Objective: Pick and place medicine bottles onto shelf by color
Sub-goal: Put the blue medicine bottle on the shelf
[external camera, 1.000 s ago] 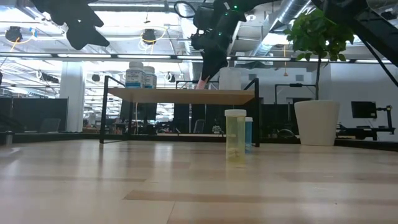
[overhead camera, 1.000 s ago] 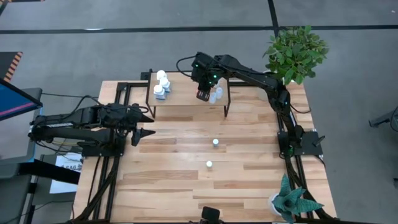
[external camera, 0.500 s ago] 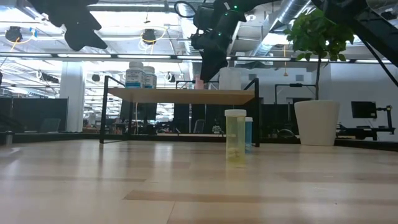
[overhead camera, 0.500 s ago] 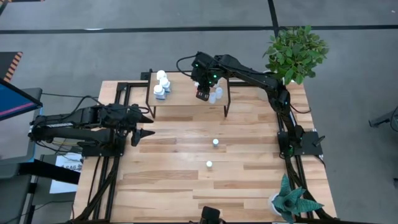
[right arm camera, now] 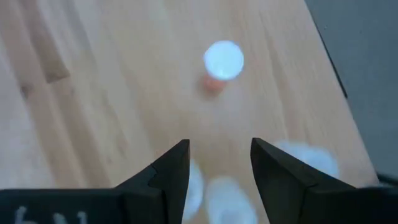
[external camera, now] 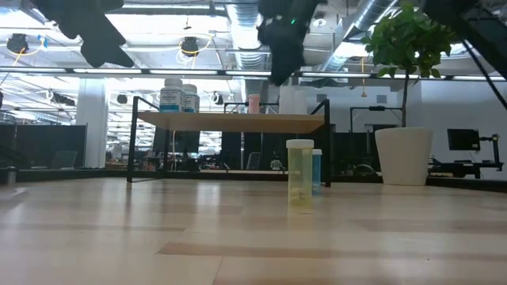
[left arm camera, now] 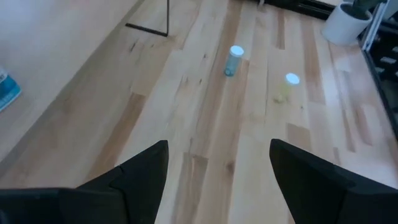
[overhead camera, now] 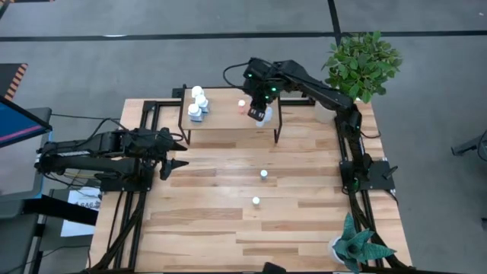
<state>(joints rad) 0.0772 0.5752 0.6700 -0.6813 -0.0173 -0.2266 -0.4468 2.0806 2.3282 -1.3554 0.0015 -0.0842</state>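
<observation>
Shelf [overhead camera: 228, 114]: set at the table's far edge; light-wood top on black legs.
White bottles [overhead camera: 198, 103]: three, clustered upright on the shelf's left end.
Orange bottle [overhead camera: 242, 105]: white-capped, upright on the shelf just left of the right gripper; seen free beyond the fingers in the right wrist view [right arm camera: 222, 62].
Pale bottles [overhead camera: 264, 116]: grouped on the shelf's right end, partly hidden under the right gripper.
Table bottles: blue one [overhead camera: 263, 174] and yellow one [overhead camera: 256, 202], upright on the table [overhead camera: 213, 228], well apart from the shelf.
Right gripper [overhead camera: 259, 95]: held above the shelf's right end; fingers apart, nothing clasped.
Left gripper [overhead camera: 176, 153]: held over the table's left side; fingers spread wide, nothing between them.
</observation>
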